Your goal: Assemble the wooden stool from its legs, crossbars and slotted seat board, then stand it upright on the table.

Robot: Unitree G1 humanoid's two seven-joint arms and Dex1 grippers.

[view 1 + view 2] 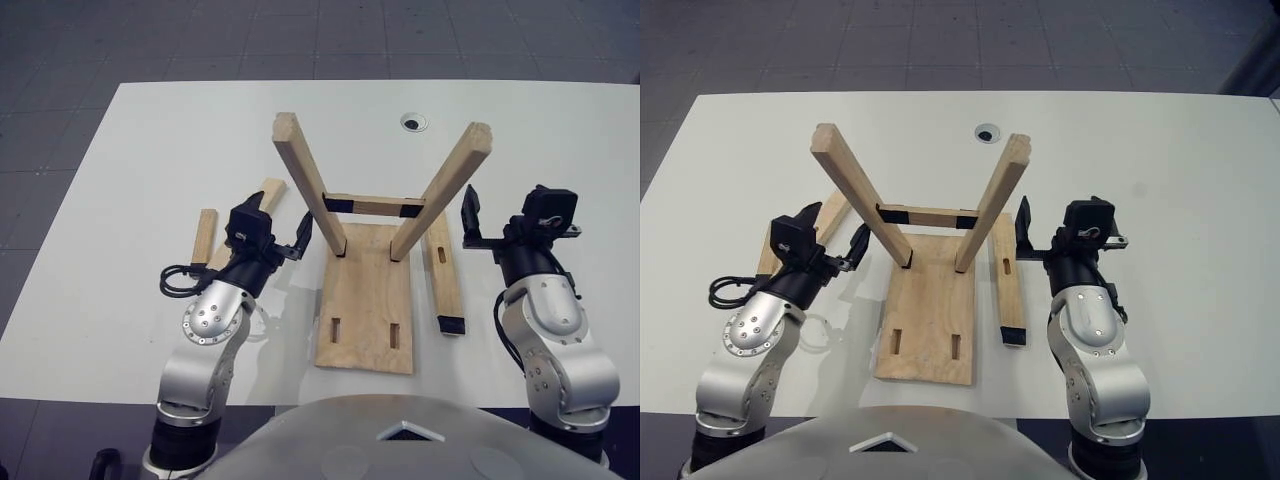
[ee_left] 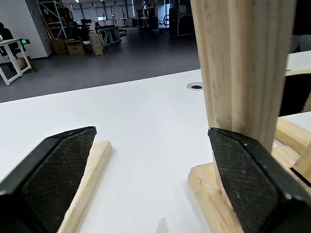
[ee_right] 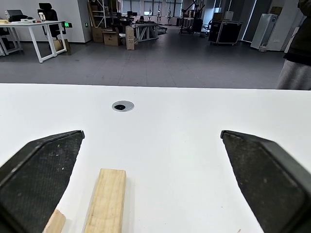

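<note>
With the left pincer (image 2: 150, 141) and the right pincer (image 3: 150, 145) both spread and empty either side of the seat board (image 1: 365, 300) flat on the worktop (image 1: 150, 150), the loose leg (image 1: 443, 275) beside it looks light, rigid and probably best pinched mid-length.

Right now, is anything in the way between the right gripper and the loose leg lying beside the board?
Nothing visible is. The open right gripper sits close beside the far end of the loose leg, with only bare table between them. The board lies on the leg's other side.
</note>
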